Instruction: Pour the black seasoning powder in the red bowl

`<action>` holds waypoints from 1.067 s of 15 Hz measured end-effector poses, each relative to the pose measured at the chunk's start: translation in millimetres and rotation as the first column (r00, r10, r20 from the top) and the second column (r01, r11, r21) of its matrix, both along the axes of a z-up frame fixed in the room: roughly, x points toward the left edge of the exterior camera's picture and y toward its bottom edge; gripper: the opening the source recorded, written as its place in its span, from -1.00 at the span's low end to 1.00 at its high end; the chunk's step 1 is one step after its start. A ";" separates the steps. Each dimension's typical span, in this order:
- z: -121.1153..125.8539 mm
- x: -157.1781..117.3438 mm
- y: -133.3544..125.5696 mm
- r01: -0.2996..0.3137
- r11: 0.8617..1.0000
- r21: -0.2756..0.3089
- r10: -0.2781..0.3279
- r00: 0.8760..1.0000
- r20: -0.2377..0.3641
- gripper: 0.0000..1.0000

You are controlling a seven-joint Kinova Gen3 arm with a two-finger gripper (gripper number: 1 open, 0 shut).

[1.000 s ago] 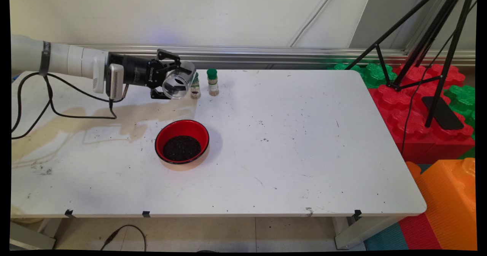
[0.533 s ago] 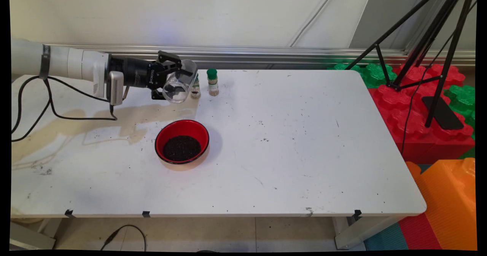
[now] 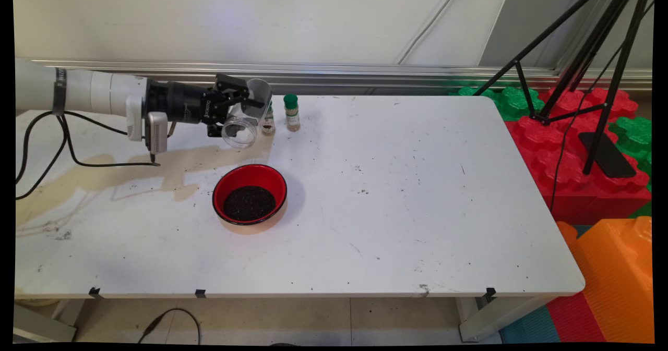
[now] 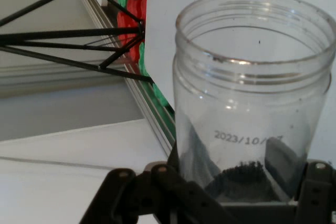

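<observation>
My gripper is shut on a clear plastic jar, held in the air over the table's back left. The jar is tilted, with its open mouth lower and turned toward the near side. In the hand view the jar fills the right half, with a printed date on its wall and a few dark grains down by my gripper. A red bowl of dark grains stands on the white table, in front of and below the jar. Two small green-capped spice bottles stand just behind it, one partly hidden, the other free.
Black cables hang from the arm over the table's left part. A black tripod stands beyond the right edge among red and green foam blocks. An orange block lies at the near right. Dark crumbs dot the table.
The wrist has turned with the jar in its grip, so the jar's mouth now points lower than a second ago. The hand has shifted slightly. Bowl and bottles have not moved.
</observation>
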State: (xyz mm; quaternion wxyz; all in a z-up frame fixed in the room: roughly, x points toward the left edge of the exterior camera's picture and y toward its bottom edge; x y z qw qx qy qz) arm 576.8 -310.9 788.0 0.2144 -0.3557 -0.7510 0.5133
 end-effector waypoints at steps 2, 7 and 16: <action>-1.2 -1.2 2.6 0.014 1.000 -0.026 -0.013 1.000 0.017 -1.00; -3.2 -6.1 7.6 0.051 0.995 -0.088 -0.047 0.997 0.055 -1.00; -9.1 -13.9 12.1 0.120 0.974 -0.194 -0.093 0.985 0.143 -1.00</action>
